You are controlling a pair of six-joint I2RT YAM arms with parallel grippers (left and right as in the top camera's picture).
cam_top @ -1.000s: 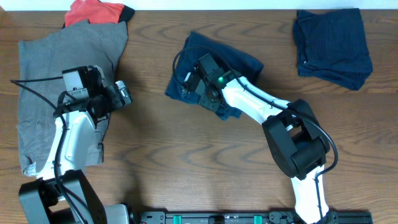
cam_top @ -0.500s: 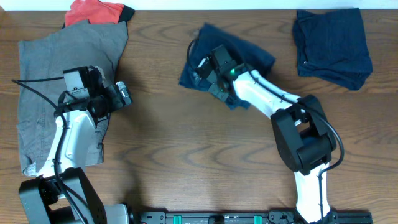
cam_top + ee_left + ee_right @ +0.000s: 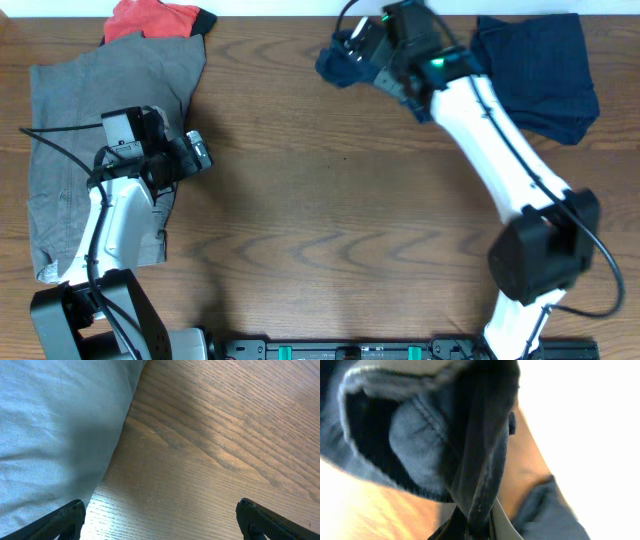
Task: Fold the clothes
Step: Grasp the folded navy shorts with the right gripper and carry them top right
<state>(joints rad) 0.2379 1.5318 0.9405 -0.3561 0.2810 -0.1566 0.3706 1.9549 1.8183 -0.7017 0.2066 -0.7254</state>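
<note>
Two tools are at work here, and only one has cloth in it. Nearest to the robot, the left tool [image 3: 197, 152] hangs over the right edge of the grey shorts [image 3: 70, 130], its fingers spread wide with nothing between them; the left wrist view shows only grey cloth and bare worktop [image 3: 320, 220] below it. The grey shorts lie flat and spread out, so I judge them thin, light and soft. A hem or the waistband would be the better place to take them, because a pinch in the middle would only raise a hump.

Further away, well to the right of the grey shorts and near the far edge, the right tool [image 3: 368, 45] is closed tightly on a fold of the navy shorts [image 3: 340, 65]. The cloth is bunched and hangs loosely around the fingers. Whether its lower part touches the worktop, I cannot tell. It looks thicker at the seams, and I think these give a firmer hold than the plain cloth, which may slip or drag.

To the right of this bundle lies a folded navy pile [image 3: 535, 75]. Just beyond the far end of the grey shorts rests a red-orange garment [image 3: 150, 18], crumpled.
</note>
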